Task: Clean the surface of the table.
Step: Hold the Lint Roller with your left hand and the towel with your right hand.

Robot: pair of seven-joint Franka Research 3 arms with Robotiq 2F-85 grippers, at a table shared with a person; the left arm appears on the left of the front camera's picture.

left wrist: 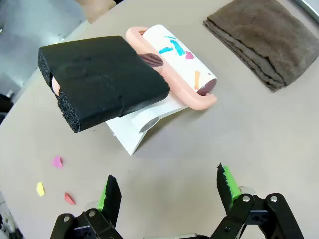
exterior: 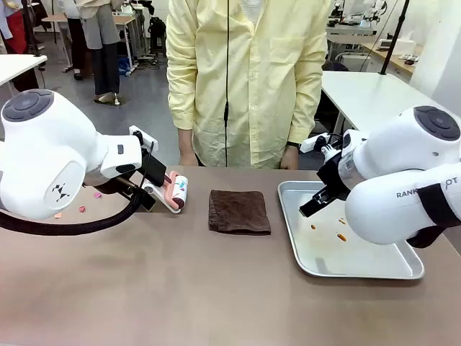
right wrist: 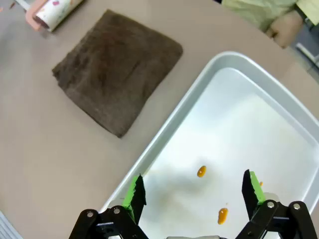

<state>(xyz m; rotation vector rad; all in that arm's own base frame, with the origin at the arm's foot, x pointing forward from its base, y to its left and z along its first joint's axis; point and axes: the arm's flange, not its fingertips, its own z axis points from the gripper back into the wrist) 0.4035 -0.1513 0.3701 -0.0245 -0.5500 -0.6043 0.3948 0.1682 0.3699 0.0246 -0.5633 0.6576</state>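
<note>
The brown-taupe table [exterior: 180, 288] carries a lint roller [left wrist: 174, 59] with a pink frame, a black foam handle and coloured scraps stuck to its white roll. It rests on a white stand. My left gripper [left wrist: 169, 191] hovers open just short of the roller, with nothing between its fingers. A few small pink and yellow scraps [left wrist: 57, 162] lie on the table beside it. A folded brown cloth [exterior: 239, 211] lies at the table's middle. My right gripper [right wrist: 193, 191] stands open above the metal tray [right wrist: 164, 144], over small orange spots [right wrist: 201, 172].
A person in a yellow shirt [exterior: 248, 79] stands at the far edge, hands down by the table. The tray [exterior: 407, 270] sits at the right. Bare tabletop stretches along the near side. White-topped tables stand behind.
</note>
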